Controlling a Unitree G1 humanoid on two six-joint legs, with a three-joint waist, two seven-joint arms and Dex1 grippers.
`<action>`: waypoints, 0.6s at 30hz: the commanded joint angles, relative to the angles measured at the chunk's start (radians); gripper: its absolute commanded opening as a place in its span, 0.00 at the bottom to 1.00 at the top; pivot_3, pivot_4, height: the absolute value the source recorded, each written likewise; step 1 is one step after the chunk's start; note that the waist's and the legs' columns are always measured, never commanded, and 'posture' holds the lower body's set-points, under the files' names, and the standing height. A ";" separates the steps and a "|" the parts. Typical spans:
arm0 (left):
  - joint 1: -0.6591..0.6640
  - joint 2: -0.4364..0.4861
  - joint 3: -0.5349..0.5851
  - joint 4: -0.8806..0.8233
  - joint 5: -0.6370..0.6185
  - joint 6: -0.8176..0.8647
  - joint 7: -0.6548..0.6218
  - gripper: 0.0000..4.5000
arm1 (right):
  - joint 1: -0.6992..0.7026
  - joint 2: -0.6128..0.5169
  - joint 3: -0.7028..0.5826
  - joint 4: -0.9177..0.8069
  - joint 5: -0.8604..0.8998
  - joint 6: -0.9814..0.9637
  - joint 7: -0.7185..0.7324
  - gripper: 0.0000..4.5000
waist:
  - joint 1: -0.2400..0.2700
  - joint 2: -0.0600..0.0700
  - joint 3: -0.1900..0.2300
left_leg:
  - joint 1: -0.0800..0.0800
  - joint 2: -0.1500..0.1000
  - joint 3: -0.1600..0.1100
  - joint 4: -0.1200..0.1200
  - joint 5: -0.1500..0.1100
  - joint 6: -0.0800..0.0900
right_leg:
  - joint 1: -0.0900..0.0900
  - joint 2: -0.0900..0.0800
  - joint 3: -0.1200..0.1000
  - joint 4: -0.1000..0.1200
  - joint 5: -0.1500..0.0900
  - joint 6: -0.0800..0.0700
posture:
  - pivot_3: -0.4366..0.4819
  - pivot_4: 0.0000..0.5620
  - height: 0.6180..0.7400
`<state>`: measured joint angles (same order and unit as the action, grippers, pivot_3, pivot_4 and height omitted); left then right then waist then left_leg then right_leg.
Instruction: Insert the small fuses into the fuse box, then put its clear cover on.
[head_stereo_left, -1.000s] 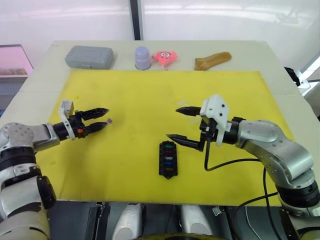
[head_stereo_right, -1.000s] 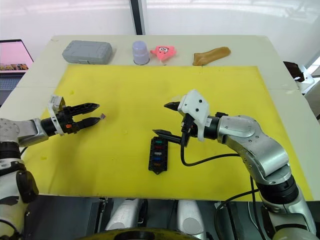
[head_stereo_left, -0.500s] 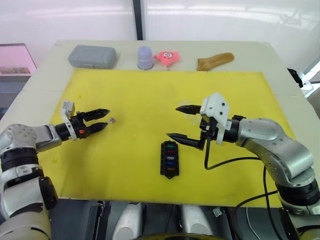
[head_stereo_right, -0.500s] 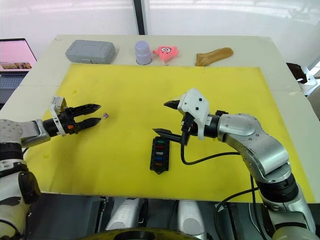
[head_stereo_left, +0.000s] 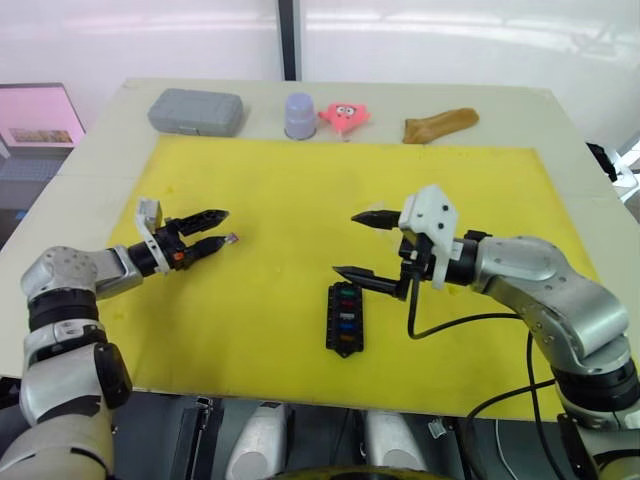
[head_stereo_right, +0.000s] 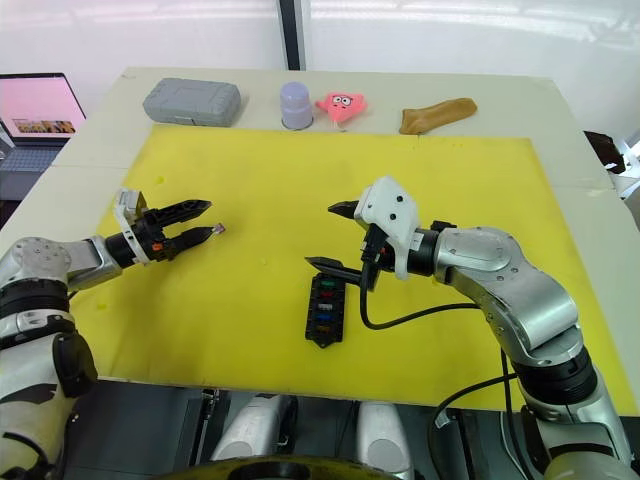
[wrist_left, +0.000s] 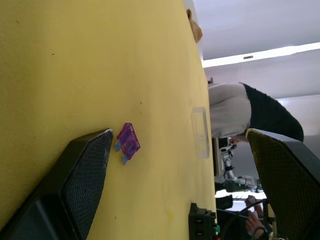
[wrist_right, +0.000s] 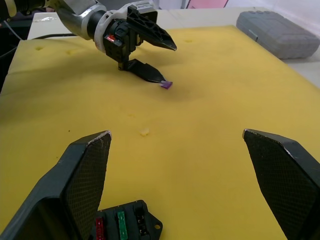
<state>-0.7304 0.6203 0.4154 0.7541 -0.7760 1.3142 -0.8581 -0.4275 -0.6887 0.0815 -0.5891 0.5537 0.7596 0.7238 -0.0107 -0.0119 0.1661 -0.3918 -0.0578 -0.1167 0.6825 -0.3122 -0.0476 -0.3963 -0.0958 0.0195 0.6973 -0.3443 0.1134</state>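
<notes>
While the camera has swung slightly, the head view shows the left gripper (head_stereo_left: 221, 228) still poised with jaws widely parted at the purple fuse (head_stereo_left: 232, 238), which has stayed on the yellow mat (head_stereo_left: 300, 200), ungrasped. Nearer and right, the right gripper (head_stereo_left: 358, 245) holds wide above the fuse box (head_stereo_left: 343, 318). Its wrist view shows fuses already seated; the left wrist view shows the clear cover (wrist_left: 201, 132) lying beyond.
</notes>
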 joint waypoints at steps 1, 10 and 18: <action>-0.013 -0.025 -0.051 0.008 0.031 -0.014 -0.019 0.88 | -0.004 -0.001 -0.011 -0.039 0.004 -0.004 -0.005 1.00 | 0.000 0.000 0.000 | 0.000 0.000 0.000 0.000 0.000 0.000 | 0.000 0.000 0.000 0.000 0.000 0.000 | 0.48 0.27 1.00; -0.030 -0.031 -0.087 0.024 0.074 -0.046 -0.058 0.70 | 0.001 -0.007 -0.010 -0.039 -0.001 -0.007 -0.003 1.00 | 0.000 0.000 0.000 | 0.000 -0.001 0.000 0.000 0.000 0.000 | 0.000 -0.001 -0.001 0.000 0.000 0.000 | 0.48 0.27 1.00; -0.033 -0.029 -0.073 0.058 0.093 -0.069 -0.052 0.58 | 0.010 -0.008 -0.010 -0.044 -0.004 -0.009 -0.005 1.00 | -0.002 0.000 0.000 | 0.000 -0.001 -0.001 0.000 0.000 0.000 | 0.000 -0.001 -0.001 0.000 0.000 0.000 | 0.48 0.27 1.00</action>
<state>-0.7601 0.6055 0.3460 0.7958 -0.6935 1.2522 -0.9204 -0.4109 -0.6900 0.0816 -0.5939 0.5507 0.7595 0.7215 -0.0127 -0.0121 0.1660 -0.3918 -0.0586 -0.1173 0.6825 -0.3122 -0.0474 -0.3959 -0.0963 0.0187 0.6972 -0.3443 0.1134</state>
